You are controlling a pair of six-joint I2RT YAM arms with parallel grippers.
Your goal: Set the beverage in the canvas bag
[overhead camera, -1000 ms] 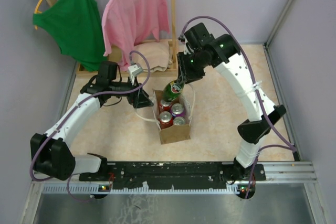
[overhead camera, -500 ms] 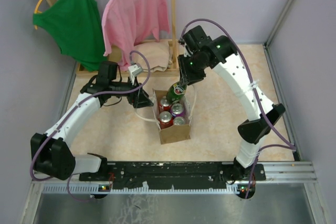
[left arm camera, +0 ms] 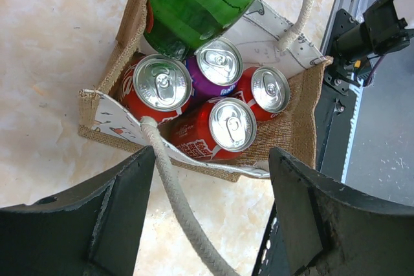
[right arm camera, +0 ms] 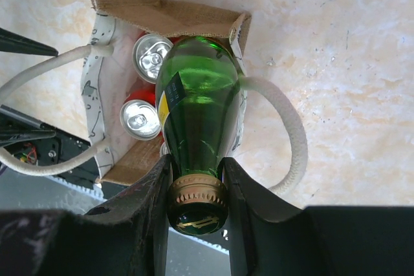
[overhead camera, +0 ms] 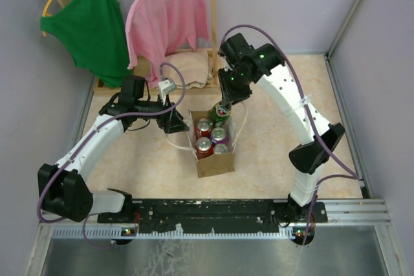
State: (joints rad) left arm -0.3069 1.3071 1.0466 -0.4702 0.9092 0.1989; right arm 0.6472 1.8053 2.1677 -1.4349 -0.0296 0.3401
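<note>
The right claw (right arm camera: 196, 182) is clamped on the neck of a tilted green bottle (right arm camera: 197, 95), whose base sits inside the far end of the canvas bag (right arm camera: 168, 8) on the desk (overhead camera: 278, 140), beside three red cans (left arm camera: 162, 82) and a purple can (left arm camera: 218, 63). I can read Fanta on the purple can. The left claw (left arm camera: 212, 154) gapes apart around a white cord handle (left arm camera: 171, 185).

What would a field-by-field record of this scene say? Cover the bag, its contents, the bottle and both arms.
Bag: tan-brown canvas bag with white cord handles, standing open
Contents: three red drink cans and one purple drink can, all upright
Beverage: green glass bottle, tilted, base at the bag's far end next to the cans
Right fingers: shut on the bottle's neck
Left fingers: open, one cord handle running between them
</note>
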